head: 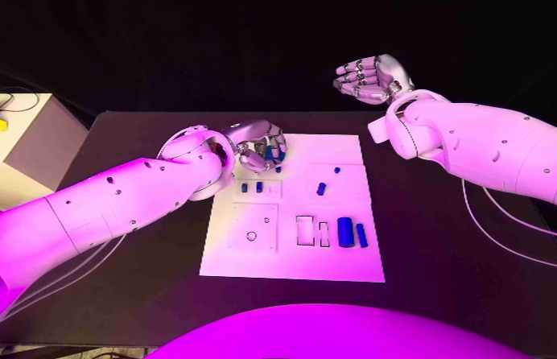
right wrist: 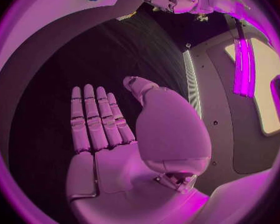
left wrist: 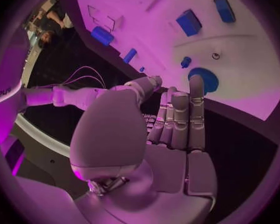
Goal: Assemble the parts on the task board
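The left hand (head: 262, 144) sits over the far-left corner of the task board (head: 348, 262), and from the head view its fingers cover whatever is right under them, so that corner is mostly hidden. The left wrist view helps a bit: fingers straight and side by side, thumb out to the side, nothing between them, so I'd call it released, with the fingertips (left wrist: 197, 82) just over a round blue part (left wrist: 209, 79) (touching or not, can't tell). Just beyond the fingertips there's a small blue peg (left wrist: 185, 61), and further out a few more blue blocks (left wrist: 189, 22) on the white plate, bent by the fisheye so their shapes are hard to read. In the head view, nearer the robot than the left hand, two bigger blue parts (head: 344, 231) lie next to some empty rectangular slots (head: 304, 229). The right hand (head: 369, 78) is well away from the board, up over the far edge of the worktop (head: 139, 278); fingers look curled from the head camera but flat and together in its own wrist view (right wrist: 96, 122), holding nothing. No readable labels on the board; some lettering on the arm at the left wrist view's edge is too cut off to read.
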### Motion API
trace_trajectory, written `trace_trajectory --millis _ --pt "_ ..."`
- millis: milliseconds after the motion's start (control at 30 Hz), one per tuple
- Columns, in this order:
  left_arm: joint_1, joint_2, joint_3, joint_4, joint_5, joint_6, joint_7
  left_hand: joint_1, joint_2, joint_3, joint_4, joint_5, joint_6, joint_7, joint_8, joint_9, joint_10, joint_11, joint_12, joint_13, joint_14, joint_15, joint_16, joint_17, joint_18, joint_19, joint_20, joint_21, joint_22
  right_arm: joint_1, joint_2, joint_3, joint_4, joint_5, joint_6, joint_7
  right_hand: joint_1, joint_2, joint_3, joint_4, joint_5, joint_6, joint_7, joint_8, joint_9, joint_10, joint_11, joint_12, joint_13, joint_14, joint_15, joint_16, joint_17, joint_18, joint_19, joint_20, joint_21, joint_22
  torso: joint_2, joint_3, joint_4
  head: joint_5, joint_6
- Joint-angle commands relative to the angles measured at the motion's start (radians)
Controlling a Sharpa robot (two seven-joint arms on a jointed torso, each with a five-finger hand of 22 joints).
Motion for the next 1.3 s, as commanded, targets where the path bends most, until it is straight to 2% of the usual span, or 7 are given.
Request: trace_trajectory --millis 33,300,400,667,1067,1300 --pt "0.003 0.017 -0.002 -0.017 -0.164 0.020 -0.027 -0.006 -0.010 -0.011 0.001 -0.003 0.009 -0.002 -0.007 -0.008 -0.013 0.001 -0.004 -0.004 0.008 0.001 0.008 0.004 0.014 -0.003 0.006 0.002 0.001 0.000 0.002 0.000 0.000 -0.002 0.015 0.010 0.004 0.007 -0.003 -0.001 0.004 0.007 0.038 -0.007 -0.001 -0.001 0.006 -0.005 -0.001 -0.002 -0.001 -0.001 -0.003 0.005 -0.006 0.000 0.000 -0.001 0.000 -0.0014 0.0018 -0.002 0.000" --pt "0.005 0.051 -0.009 -0.054 -0.218 0.078 -0.071 -0.014 -0.011 -0.027 0.007 -0.004 0.019 -0.005 -0.012 -0.022 -0.041 0.003 -0.011 -0.015 0.007 0.003 0.018 -0.005 0.015 0.000 0.009 0.002 0.000 0.000 0.005 0.000 -0.001 -0.002 0.016 0.010 0.004 0.007 -0.003 -0.001 0.004 0.007 0.038 -0.007 -0.001 -0.001 0.006 -0.005 -0.001 -0.002 -0.001 -0.001 -0.003 0.005 -0.006 0.000 0.000 -0.001 0.001 -0.0016 -0.0001 0.001 0.000" --pt "0.008 0.062 -0.011 -0.068 -0.225 0.097 -0.081 -0.017 -0.007 -0.029 0.013 -0.004 0.042 -0.007 -0.014 -0.031 -0.038 0.003 -0.010 -0.022 0.020 0.004 0.038 0.008 0.015 0.004 0.010 0.005 0.001 0.000 0.006 0.000 0.000 -0.002 0.016 0.010 0.004 0.007 -0.003 -0.001 0.004 0.007 0.038 -0.007 -0.001 -0.001 0.006 -0.005 -0.001 -0.002 -0.001 -0.001 -0.003 0.005 -0.006 0.000 0.000 -0.001 0.002 -0.0017 -0.0008 0.001 0.000" --pt "0.013 0.083 -0.015 -0.094 -0.231 0.135 -0.094 -0.013 -0.004 -0.025 0.013 -0.002 0.058 -0.012 -0.025 -0.044 -0.040 0.003 -0.014 -0.031 0.021 0.003 0.050 0.010 0.015 0.005 0.010 0.009 0.003 0.000 0.007 0.000 0.002 -0.002 0.016 0.010 0.004 0.007 -0.003 -0.001 0.004 0.007 0.038 -0.007 -0.001 -0.001 0.006 -0.005 -0.001 -0.002 -0.001 -0.001 -0.003 0.005 -0.006 0.000 0.000 -0.001 0.001 -0.0009 0.0011 -0.002 0.000" --pt "0.015 0.103 -0.033 -0.115 -0.232 0.150 -0.092 0.000 0.007 -0.005 0.008 -0.002 0.101 -0.021 -0.054 -0.070 -0.019 -0.002 -0.032 -0.058 0.032 -0.002 0.078 0.019 0.015 0.007 0.008 0.024 0.011 0.000 0.008 0.000 0.003 -0.002 0.018 0.009 0.004 0.007 -0.003 -0.001 0.004 0.007 0.038 -0.007 -0.001 -0.001 0.006 -0.005 -0.001 -0.002 -0.001 -0.001 -0.003 0.005 -0.006 0.000 0.000 -0.001 0.001 -0.0008 0.0002 -0.004 0.000" --pt "0.015 0.110 -0.038 -0.120 -0.232 0.146 -0.089 0.005 0.014 0.006 0.004 -0.002 0.120 -0.018 -0.065 -0.078 -0.003 -0.003 -0.042 -0.070 0.034 -0.002 0.086 0.017 0.015 0.006 0.006 0.032 0.016 0.000 0.009 0.000 0.002 -0.002 0.021 0.008 0.004 0.007 -0.003 -0.001 0.004 0.007 0.038 -0.007 -0.001 -0.001 0.006 -0.005 -0.001 -0.002 -0.001 -0.001 -0.003 0.005 -0.006 0.000 0.000 -0.001 -0.001 -0.0011 0.0026 -0.006 0.000"
